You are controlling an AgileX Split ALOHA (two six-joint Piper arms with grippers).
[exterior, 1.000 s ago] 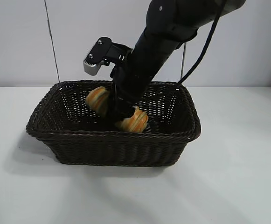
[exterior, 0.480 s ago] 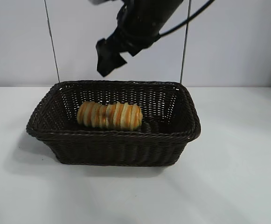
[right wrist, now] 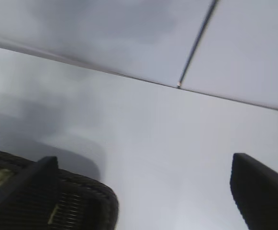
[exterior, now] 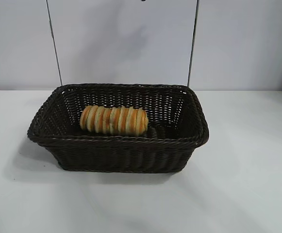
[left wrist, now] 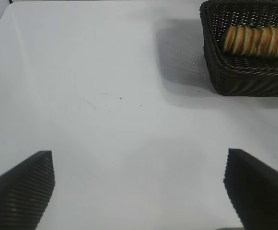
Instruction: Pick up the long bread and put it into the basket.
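I count one long bread [exterior: 113,120], one basket [exterior: 116,153], one white table [exterior: 247,170], and two grippers: left gripper [left wrist: 139,189] and right gripper [right wrist: 143,191], four fingertips showing altogether.

long bread [exterior: 114,120]: tan, orange-brown cross stripes | basket [exterior: 121,154]: dark brown woven wicker | table [exterior: 247,184]: white

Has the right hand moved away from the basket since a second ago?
Yes. It was down inside the basket by the bread; it has risen out of the exterior view's top.
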